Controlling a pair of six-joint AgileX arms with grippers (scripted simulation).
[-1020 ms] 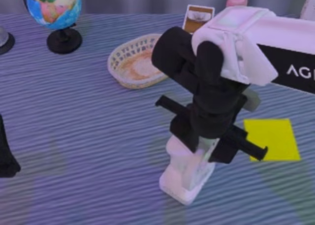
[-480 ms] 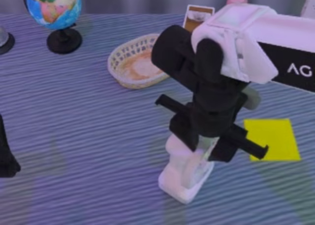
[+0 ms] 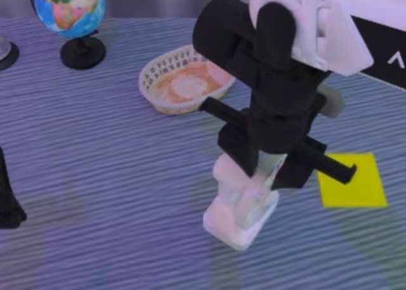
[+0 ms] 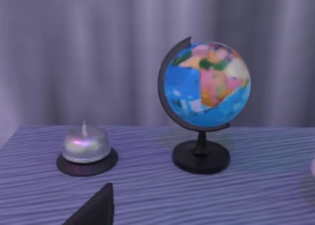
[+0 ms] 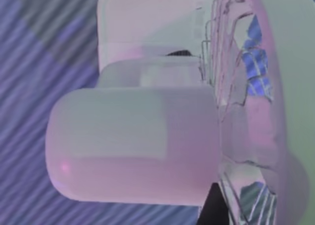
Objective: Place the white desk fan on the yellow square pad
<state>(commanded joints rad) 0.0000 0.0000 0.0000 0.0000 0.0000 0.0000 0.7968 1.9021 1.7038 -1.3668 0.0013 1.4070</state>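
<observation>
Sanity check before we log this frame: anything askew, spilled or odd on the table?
Nothing stands out. The right gripper is over the white desk fan, which is off the yellow square pad. Globe, basket and bell sit upright.

Scanning for text: I can read no whole word here. On my right arm (image 3: 374, 46), at the top view's right edge, one white stroke like the tip of an "A" shows on the black panel, and the frame cuts the rest. The globe (image 4: 206, 84) in the left wrist view carries coloured map patches, but I can read no lettering on them.
</observation>
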